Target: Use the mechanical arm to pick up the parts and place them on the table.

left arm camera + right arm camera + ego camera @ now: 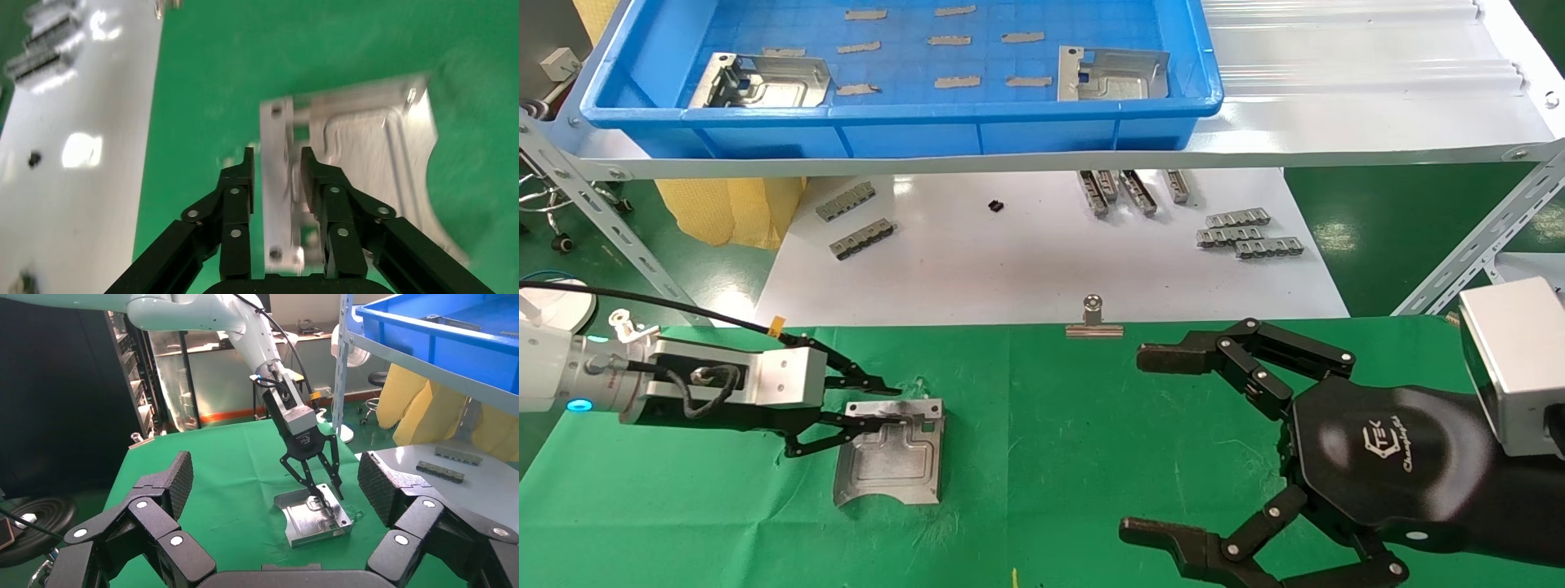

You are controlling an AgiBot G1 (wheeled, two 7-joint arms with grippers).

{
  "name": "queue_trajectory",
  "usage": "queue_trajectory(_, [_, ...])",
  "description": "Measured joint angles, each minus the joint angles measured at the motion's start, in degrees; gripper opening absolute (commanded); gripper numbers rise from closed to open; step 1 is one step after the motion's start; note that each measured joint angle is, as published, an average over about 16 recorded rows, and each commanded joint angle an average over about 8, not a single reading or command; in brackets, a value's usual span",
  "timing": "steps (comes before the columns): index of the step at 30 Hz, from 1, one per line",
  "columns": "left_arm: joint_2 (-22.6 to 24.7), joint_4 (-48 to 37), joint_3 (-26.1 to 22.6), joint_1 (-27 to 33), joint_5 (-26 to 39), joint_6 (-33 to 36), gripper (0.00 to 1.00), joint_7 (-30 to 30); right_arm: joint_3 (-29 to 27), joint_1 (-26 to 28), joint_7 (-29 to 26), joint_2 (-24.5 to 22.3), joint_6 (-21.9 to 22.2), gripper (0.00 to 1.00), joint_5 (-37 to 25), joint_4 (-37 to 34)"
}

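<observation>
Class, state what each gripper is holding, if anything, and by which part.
The left gripper straddles the bent holed flange of the silver stamped sheet-metal plate lying on the green cloth table, fingers not closed. The right gripper holds nothing.

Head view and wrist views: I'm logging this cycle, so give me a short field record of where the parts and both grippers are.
left gripper: down at the plate's flange edge, fingers on either side of the flange, slightly apart
plate on green table: lying flat on the cloth
plates in blue tray: two, one at left, one at right
right gripper: wide open above the cloth, holding nothing, apart from the plate
</observation>
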State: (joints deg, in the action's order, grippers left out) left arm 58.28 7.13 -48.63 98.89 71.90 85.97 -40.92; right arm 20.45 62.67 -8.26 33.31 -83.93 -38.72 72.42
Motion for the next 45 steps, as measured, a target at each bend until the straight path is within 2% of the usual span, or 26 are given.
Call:
queue_trajectory(13, [-1.1, -3.0, 4.9, -2.8, -8.9, 6.1, 1.0, 7.0, 0.0, 0.0, 0.0, 0.0, 0.0, 1.0, 0.0, 0.0])
queue_trajectory(23, [-2.0, -1.1, 6.5, -4.7, -11.2, 6.2, 1.0, 9.7, 0.0, 0.0, 0.0, 0.0, 0.0, 1.0, 0.0, 0.0])
queue_trajectory(29, [-3.3, 3.1, 8.0, -6.6, -12.1, 5.7, 1.0, 12.1, 0.0, 0.0, 0.0, 0.0, 0.0, 1.0, 0.0, 0.0])
queue_trajectory(45, [-9.0, 21.2, 15.1, -15.4, -17.2, 4.0, 1.0, 23.4, 0.0, 0.0, 0.0, 0.0, 0.0, 1.0, 0.0, 0.0])
